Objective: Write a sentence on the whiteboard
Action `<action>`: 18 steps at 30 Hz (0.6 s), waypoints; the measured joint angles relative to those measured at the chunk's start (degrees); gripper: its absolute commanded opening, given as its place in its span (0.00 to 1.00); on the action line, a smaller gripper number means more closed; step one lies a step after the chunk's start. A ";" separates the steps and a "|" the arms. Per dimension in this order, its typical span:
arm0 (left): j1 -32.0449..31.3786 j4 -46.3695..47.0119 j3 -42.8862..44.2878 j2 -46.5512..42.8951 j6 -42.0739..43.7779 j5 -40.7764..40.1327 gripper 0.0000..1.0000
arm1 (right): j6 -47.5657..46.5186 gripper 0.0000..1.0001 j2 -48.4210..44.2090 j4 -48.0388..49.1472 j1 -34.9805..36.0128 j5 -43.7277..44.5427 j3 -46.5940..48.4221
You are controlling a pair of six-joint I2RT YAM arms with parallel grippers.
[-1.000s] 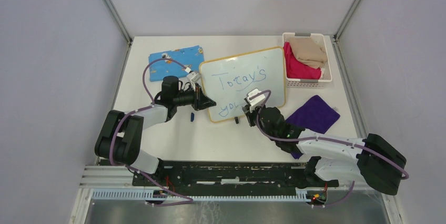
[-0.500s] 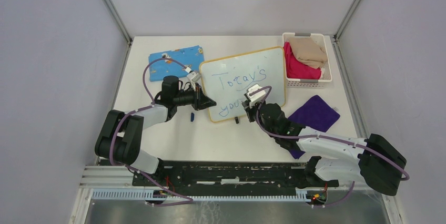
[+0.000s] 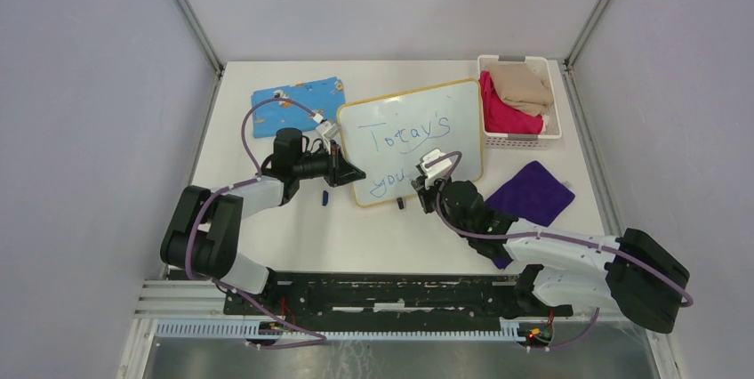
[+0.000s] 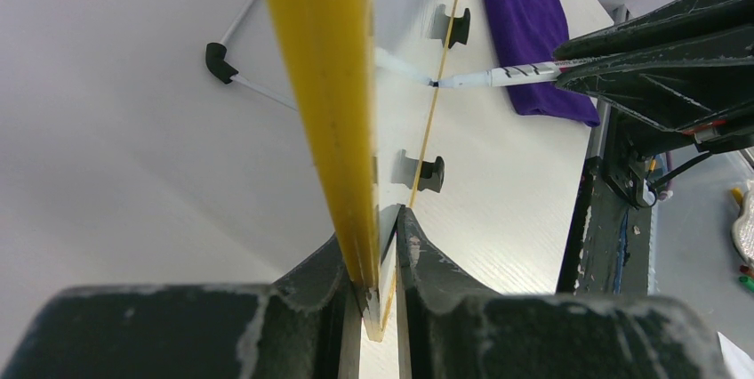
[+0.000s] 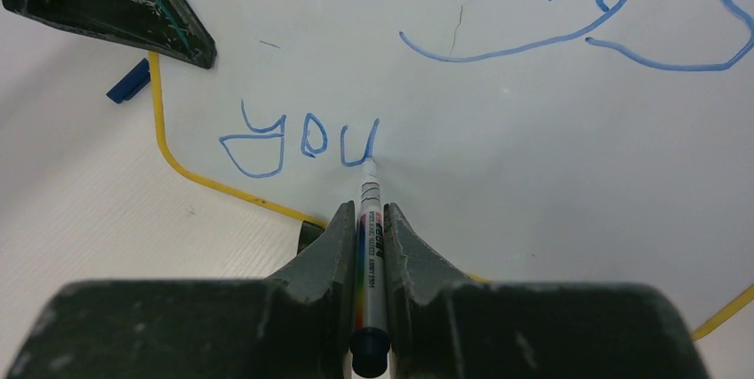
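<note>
The whiteboard (image 3: 462,130) stands tilted on the table with its yellow rim; it also shows in the right wrist view (image 5: 551,174) and edge-on in the left wrist view (image 4: 324,94). Blue writing (image 3: 409,136) reads "Today's" above "you" (image 5: 298,143). My left gripper (image 3: 348,174) is shut on the board's left edge (image 4: 381,303). My right gripper (image 3: 427,185) is shut on a white marker (image 5: 369,228). The marker tip touches the board at the foot of the "u". The marker also shows in the left wrist view (image 4: 498,76).
A blue marker cap (image 3: 325,197) lies on the table left of the board. A blue patterned cloth (image 3: 293,103) is at the back left, a purple cloth (image 3: 533,192) at the right, and a white basket (image 3: 520,137) of cloths at the back right.
My right gripper moved up the board and back down with the marker, adding the "u" after "yo". The left arm has not moved.
</note>
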 measured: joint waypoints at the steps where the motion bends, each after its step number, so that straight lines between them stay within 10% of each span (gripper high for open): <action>1: 0.00 0.00 0.02 0.00 0.00 0.02 0.19 | 0.20 0.00 -0.13 0.00 0.00 -0.13 -0.35; 18: -0.11 -0.15 0.20 0.04 0.00 0.11 0.20 | 0.55 0.00 -5.35 -1.40 -0.24 1.01 -2.10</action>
